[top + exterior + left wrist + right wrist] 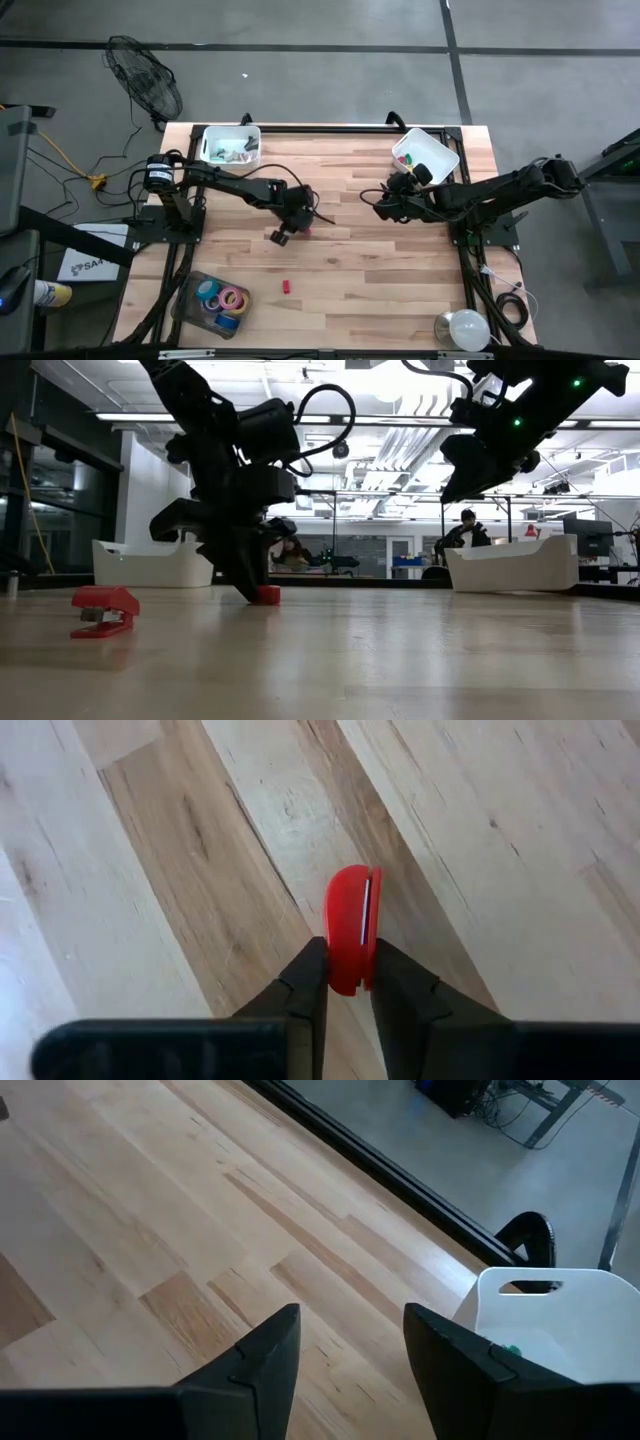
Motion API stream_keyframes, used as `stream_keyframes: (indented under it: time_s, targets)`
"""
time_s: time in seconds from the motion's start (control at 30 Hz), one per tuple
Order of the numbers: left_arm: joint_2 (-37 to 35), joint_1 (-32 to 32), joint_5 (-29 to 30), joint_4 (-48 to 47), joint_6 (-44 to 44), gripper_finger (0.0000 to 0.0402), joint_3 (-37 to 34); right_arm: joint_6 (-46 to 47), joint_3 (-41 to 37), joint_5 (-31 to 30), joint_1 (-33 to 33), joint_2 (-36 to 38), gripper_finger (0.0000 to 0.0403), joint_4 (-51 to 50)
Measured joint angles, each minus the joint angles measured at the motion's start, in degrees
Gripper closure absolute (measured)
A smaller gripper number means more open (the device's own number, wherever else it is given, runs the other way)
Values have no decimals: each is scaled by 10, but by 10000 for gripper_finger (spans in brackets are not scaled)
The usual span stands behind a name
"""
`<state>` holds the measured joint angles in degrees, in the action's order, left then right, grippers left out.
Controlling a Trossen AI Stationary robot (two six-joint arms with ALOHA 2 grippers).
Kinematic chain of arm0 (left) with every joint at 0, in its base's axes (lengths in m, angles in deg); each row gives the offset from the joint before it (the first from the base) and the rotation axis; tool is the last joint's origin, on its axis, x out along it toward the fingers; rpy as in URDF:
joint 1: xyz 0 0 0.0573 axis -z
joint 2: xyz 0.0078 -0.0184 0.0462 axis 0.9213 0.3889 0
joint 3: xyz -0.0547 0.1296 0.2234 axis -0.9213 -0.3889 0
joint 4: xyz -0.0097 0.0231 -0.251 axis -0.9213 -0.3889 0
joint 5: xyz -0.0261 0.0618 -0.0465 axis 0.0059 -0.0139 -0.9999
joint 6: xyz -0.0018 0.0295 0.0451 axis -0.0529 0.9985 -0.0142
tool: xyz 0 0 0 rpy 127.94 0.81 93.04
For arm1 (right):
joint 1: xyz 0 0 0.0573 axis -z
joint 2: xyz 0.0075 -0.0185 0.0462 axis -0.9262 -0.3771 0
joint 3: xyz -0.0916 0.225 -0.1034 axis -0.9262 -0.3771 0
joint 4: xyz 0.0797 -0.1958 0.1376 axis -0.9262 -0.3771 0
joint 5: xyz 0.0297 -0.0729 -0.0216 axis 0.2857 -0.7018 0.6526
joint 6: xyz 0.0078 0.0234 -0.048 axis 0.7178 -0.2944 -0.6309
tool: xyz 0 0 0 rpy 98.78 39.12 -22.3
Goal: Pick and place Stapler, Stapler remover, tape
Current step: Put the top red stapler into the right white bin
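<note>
Left gripper [348, 982] was down at mid-table with its fingers pinched narrow on a small red stapler remover [350, 925] resting on the wood, while the right gripper [350, 1342] hovered open beside the white bin [428, 152].

1. Both arms are dark, near-black, built of jointed segments with blocky housings
2. The left arm [235, 185] carries a black cable that loops out from its wrist, arching at 12 o'clock above the wrist in the low view
3. A black cylindrical motor with a pale band sits at the left arm's base [158, 172]
4. The right arm [480, 190] shows small green lights on its housing in the low view
5. The left gripper's fingers [305, 990] and the right gripper's fingers [265, 1355] are matte black, angular, tapering wedges
</note>
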<state>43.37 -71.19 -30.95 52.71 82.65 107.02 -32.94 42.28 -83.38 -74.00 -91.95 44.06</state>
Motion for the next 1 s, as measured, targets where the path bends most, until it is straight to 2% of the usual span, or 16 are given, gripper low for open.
stream_keyframes:
  time_s: [0.23, 0.37, 0.6, 0.8, 1.0]
  targets:
    - [0, 0, 10, 23, 23, 353, 0, -10, 0, 26, -4, 0, 231, 12]
    - [0, 0, 41, 40, 35, 346, 3, -61, 0, 33, -23, 0, 231, 69]
    - [0, 0, 94, 40, 54, 348, 53, -170, 0, 33, -58, -10, 231, 165]
    - [-1, 0, 143, 40, 80, 348, 105, -242, 0, 42, -74, -58, 231, 213]
    - [-1, 0, 181, 41, 91, 348, 141, -325, 0, 71, -79, -129, 231, 303]
